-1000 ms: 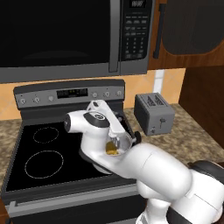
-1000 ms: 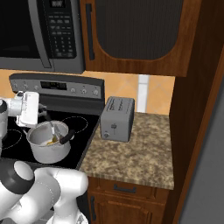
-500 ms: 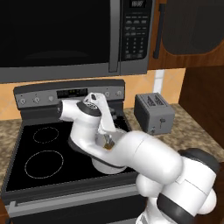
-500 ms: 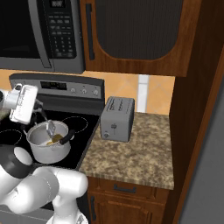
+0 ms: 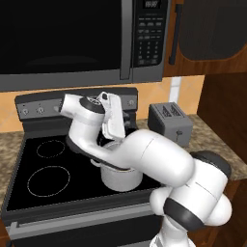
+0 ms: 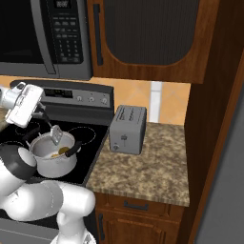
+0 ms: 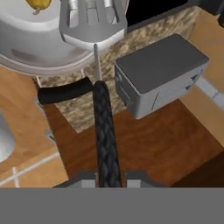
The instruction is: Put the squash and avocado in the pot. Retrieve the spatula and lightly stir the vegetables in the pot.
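My gripper (image 6: 41,112) is shut on the black handle of the spatula (image 7: 104,127) and hangs above the stove. In the hand view my gripper (image 7: 109,177) looks down along the shaft. The slotted silver head (image 6: 56,135) hangs tilted over the mouth of the steel pot (image 6: 50,165). In the pot lies the yellow squash (image 7: 37,4), at the upper left of the hand view and beside the head (image 7: 92,19). The avocado is hidden from me. From the left base view, the white hand (image 5: 114,117) stands over the pot (image 5: 120,177), whose inside is blocked by the arm.
The pot's black side handle (image 7: 65,92) sticks out towards the granite counter (image 6: 143,164). A grey toaster (image 6: 127,128) stands there to the right of the stove (image 5: 43,164). The microwave (image 5: 72,38) hangs overhead. A wooden wall (image 6: 214,143) closes the right side.
The hand has swung left and up over the pot with the spatula. The head, earlier down inside the pot, now hangs at its mouth. The arm's elbow has shifted.
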